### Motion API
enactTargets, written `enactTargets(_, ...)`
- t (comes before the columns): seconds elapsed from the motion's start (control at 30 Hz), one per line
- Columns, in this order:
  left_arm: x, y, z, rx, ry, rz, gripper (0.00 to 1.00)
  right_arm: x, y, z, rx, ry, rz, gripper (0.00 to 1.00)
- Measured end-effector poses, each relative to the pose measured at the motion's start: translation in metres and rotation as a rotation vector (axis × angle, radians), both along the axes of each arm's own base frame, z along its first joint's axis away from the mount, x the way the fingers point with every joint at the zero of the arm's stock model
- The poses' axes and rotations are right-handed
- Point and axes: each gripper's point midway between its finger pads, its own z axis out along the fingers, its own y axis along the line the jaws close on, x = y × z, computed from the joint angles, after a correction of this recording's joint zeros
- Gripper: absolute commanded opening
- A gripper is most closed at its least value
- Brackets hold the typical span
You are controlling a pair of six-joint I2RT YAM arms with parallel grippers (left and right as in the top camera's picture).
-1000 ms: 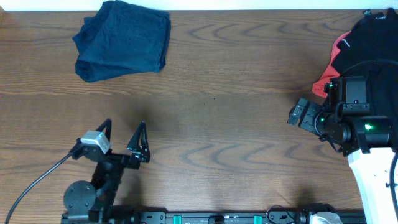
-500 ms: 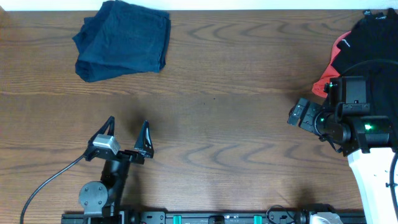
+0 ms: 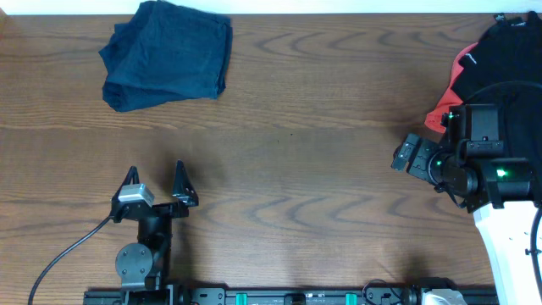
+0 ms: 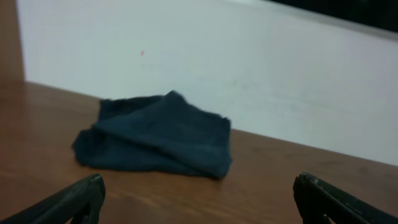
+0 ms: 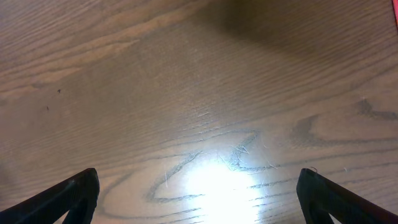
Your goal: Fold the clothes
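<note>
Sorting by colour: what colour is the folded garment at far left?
The folded garment is navy; clearest overhead.

Wood-grain table (image 3: 322,169) is filling the overhead view, grain running 9 to 3 o'clock. Small dark speck (image 3: 292,134) is sitting near centre. White wall (image 4: 249,74) is bordering the table at 12 o'clock. Right wrist view: glare (image 5: 217,177) is showing at 6 o'clock.

One navy garment (image 3: 169,55), one black garment (image 3: 508,51), one coral-red garment (image 3: 436,117), one table (image 3: 339,102), one left gripper (image 3: 156,172), one right gripper (image 5: 199,183).
</note>
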Motion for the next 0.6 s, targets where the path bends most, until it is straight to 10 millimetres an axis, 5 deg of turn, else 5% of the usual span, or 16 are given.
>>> enactTargets(0.3,0.0,0.011,-0.005,0.003,0.02,0.064,0.98,0.0,0.0,0.0,0.0,0.0,0.0,0.99)
enactTargets(0.6,-0.002,0.012,-0.038,0.013,0.159,0.069,0.98,0.0,0.0,0.0,0.0,0.0,0.0,0.99)
